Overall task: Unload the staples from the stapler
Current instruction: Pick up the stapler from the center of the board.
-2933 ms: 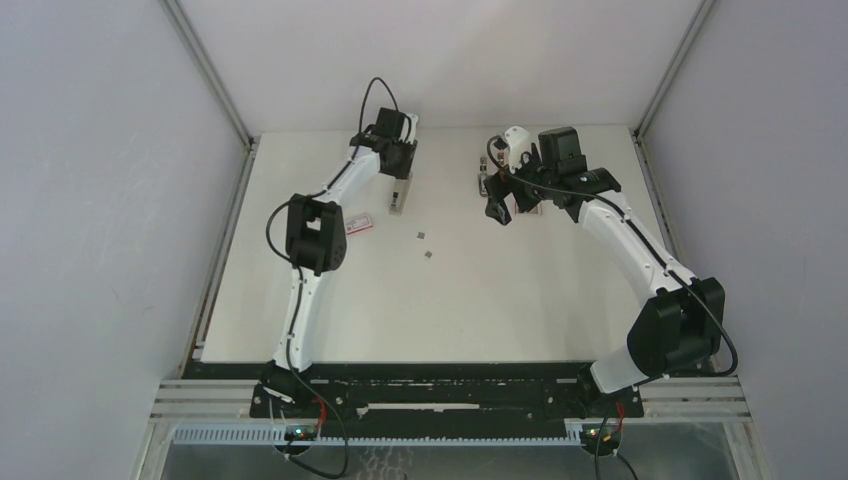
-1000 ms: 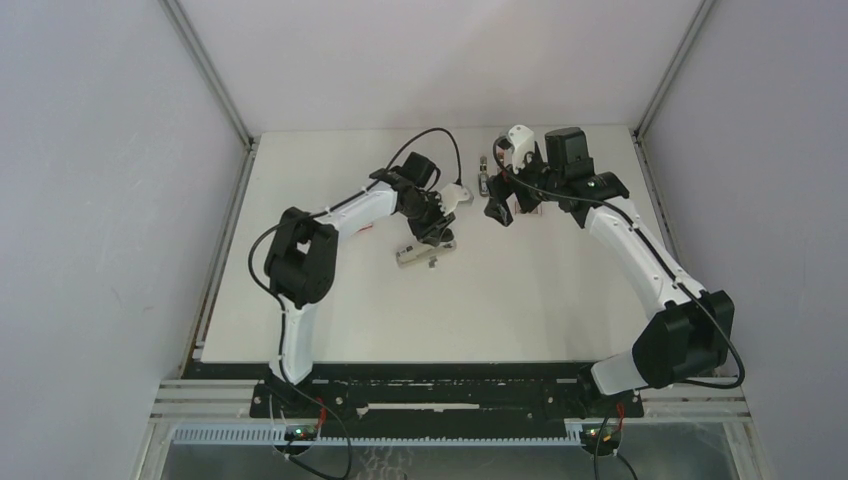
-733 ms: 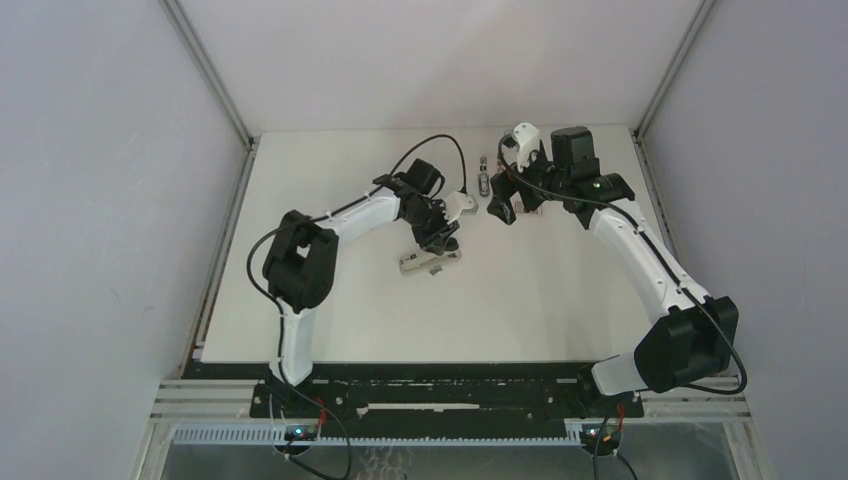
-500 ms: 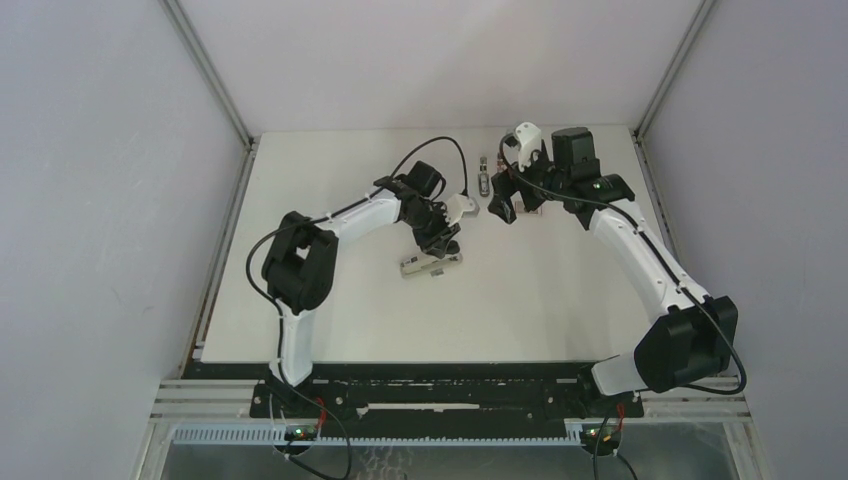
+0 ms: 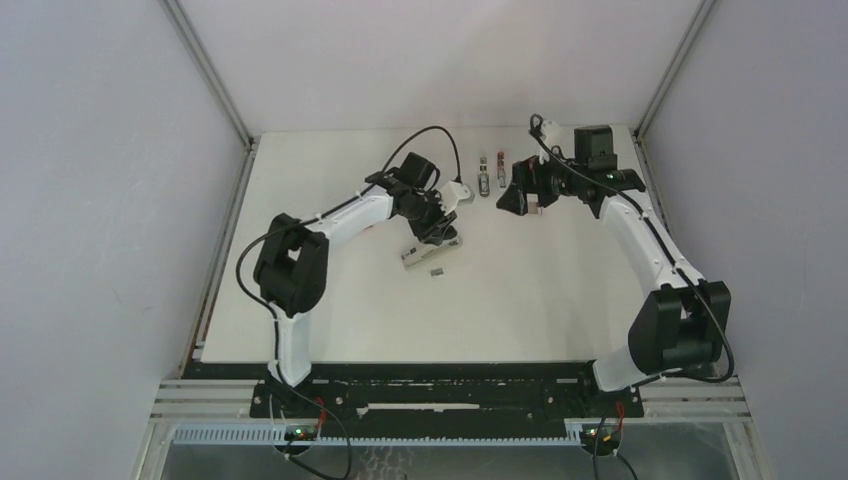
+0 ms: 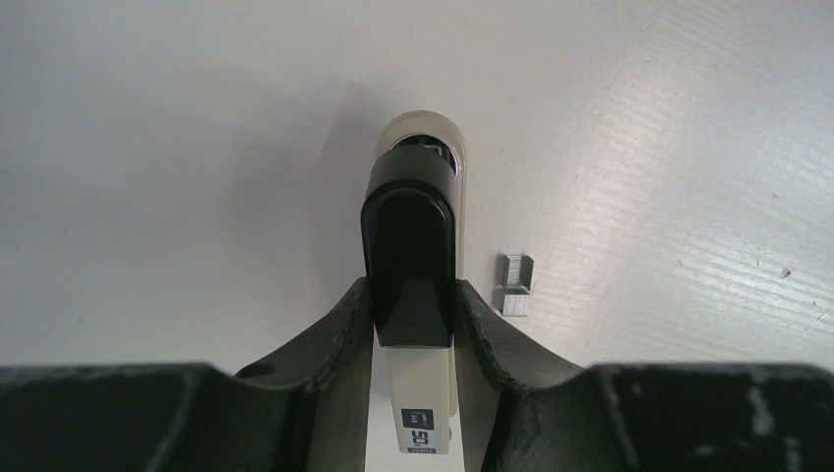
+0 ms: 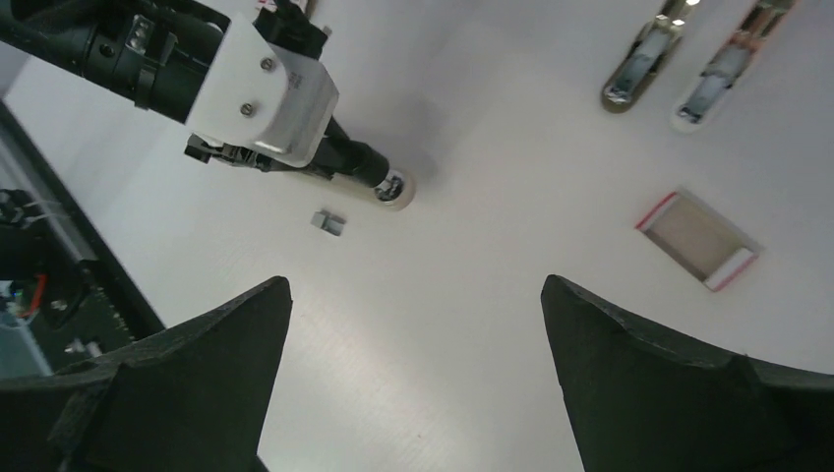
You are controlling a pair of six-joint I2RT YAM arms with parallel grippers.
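Note:
The stapler (image 5: 424,257), cream with a black top arm, lies low over the middle of the table. My left gripper (image 5: 438,240) is shut on its sides. In the left wrist view the black arm (image 6: 408,236) sits clamped between my fingers (image 6: 339,324), with its nose pointing away. A short strip of staples (image 6: 516,283) lies on the table just in front of the stapler; it also shows in the top view (image 5: 437,271) and the right wrist view (image 7: 328,222). My right gripper (image 5: 514,199) is open and empty, above the table at the back right (image 7: 415,285).
Two pinkish-grey clip-like pieces (image 5: 484,176) lie side by side at the back centre, also seen in the right wrist view (image 7: 644,59). A small pink-and-white box (image 7: 698,239) lies near the right gripper. The table's side rails (image 5: 225,230) bound the surface.
The left gripper carried the stapler from the back of the table to the middle, beside the staples, and turned it a good way round. The right gripper shifted only slightly, still near the clip pieces.

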